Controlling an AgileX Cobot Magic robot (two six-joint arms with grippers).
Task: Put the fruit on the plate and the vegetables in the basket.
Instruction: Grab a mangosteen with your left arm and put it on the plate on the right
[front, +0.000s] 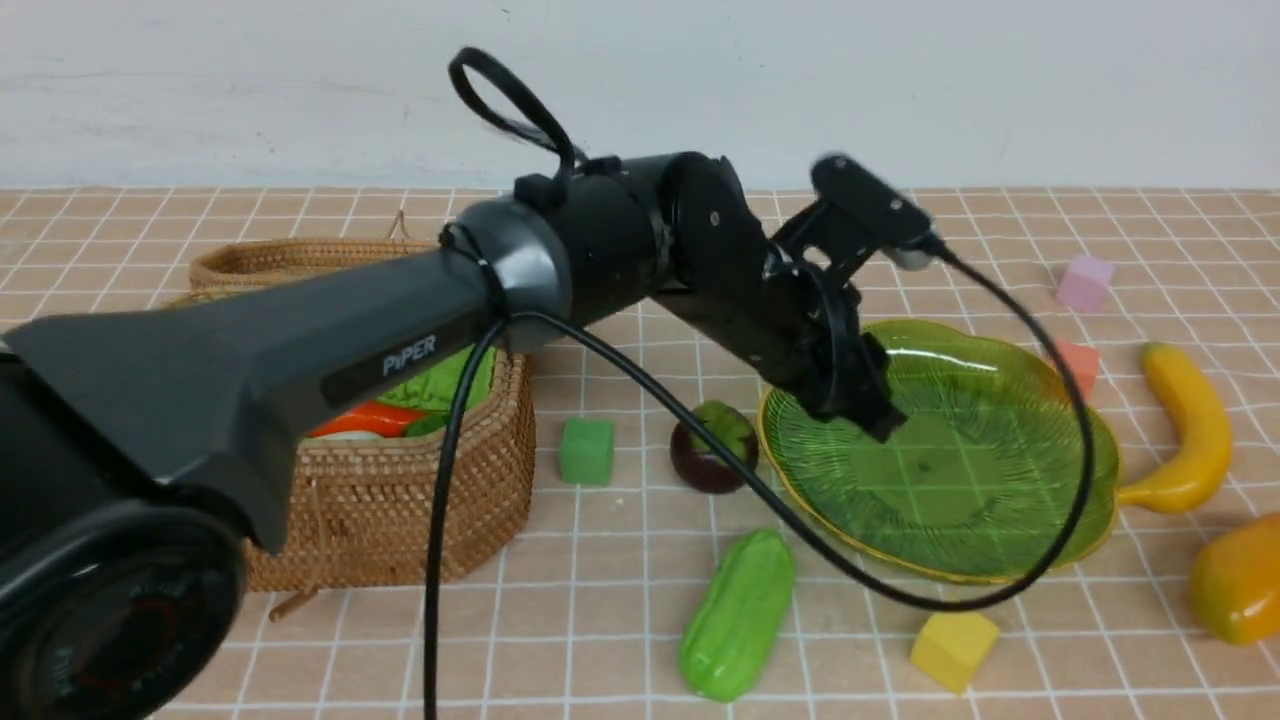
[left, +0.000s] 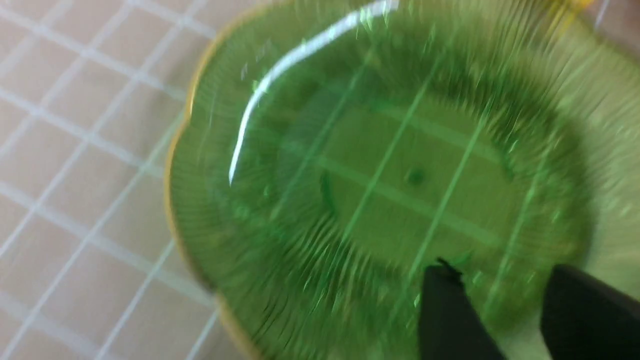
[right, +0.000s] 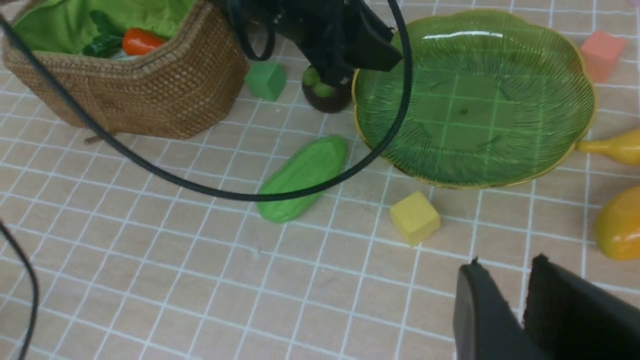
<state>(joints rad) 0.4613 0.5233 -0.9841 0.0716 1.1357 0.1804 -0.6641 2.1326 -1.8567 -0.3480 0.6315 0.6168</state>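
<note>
Plate (front: 1000, 500), centre-right of the front view, lies under the left gripper (left: 502, 270), jaws apart, empty. Right gripper (right: 507, 265) narrowly parted, empty. Left arm (front: 300, 350) reads "PiPER".

You've got three fruits: mangosteen (front: 712, 447), banana (front: 1190, 430), mango (front: 1240, 578). Four cubes: green cube (front: 586, 451), yellow cube (front: 953, 650), pink cube (front: 1085, 282), salmon cube (front: 1080, 362). Two veggies: gourd (front: 738, 612), carrot (front: 365, 420). One plate (front: 960, 480), one basket (front: 400, 500).

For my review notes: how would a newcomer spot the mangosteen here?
Find the big green glass plate. Just beside its rim on the wicker basket side sits the mangosteen, near a green cube. It alone is a dark purple ball with a green cap.
</note>
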